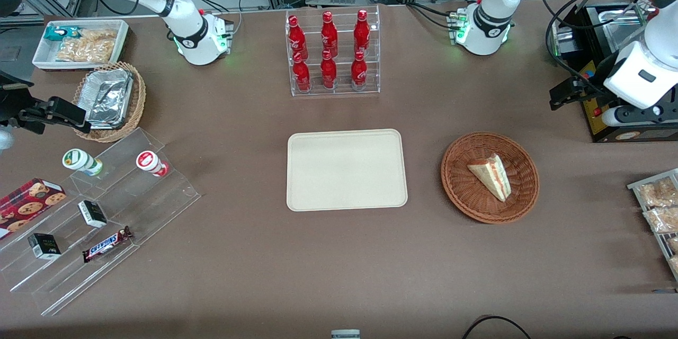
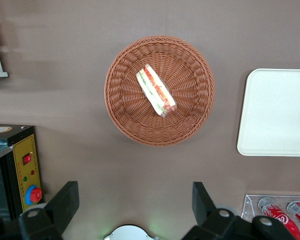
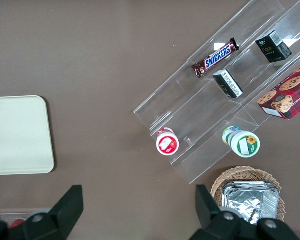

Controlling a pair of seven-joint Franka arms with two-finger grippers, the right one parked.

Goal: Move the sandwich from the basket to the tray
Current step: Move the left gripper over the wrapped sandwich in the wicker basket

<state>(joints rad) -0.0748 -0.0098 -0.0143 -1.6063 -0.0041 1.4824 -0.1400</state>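
The sandwich (image 1: 491, 176), a white bread wedge with pink and green layers, lies in the round reddish-brown basket (image 1: 461, 196). In the left wrist view the sandwich (image 2: 156, 90) rests near the middle of the basket (image 2: 190, 117). The cream tray (image 1: 347, 169) lies flat beside the basket, toward the parked arm's end, with nothing on it; its edge also shows as the tray (image 2: 277, 112). My left gripper (image 1: 562, 96) hangs high above the table, farther from the front camera than the basket and toward the working arm's end. The gripper (image 2: 134, 202) is open and holds nothing.
A black box with a yellow panel (image 1: 609, 116) stands close beside the gripper. A clear rack of red bottles (image 1: 332, 53) stands farther from the front camera than the tray. Snack bags (image 1: 659, 206) lie at the working arm's end. A clear stepped shelf (image 1: 90, 217) is toward the parked arm's end.
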